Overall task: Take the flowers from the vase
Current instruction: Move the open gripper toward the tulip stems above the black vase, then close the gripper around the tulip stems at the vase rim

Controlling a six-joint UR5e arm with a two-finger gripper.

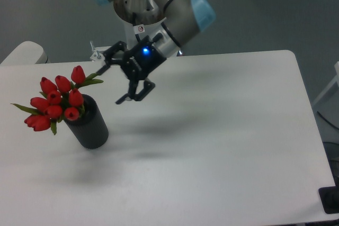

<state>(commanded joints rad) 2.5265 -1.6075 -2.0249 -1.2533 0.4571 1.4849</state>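
Note:
The flowers (55, 101), red tulip buds with green leaves, stand in the black cylindrical vase (91, 126) at the left of the white table. The bunch leans up and to the left out of the vase's top. My gripper (108, 84) hangs in the air just right of the flowers, with a small gap to the nearest leaf. Its black fingers are spread wide and hold nothing. A blue light glows on its wrist.
The white table (222, 146) stretches to the right of the vase. The arm's base column (139, 22) stands behind the table's far edge. A pale rounded object (24, 52) shows at the far left.

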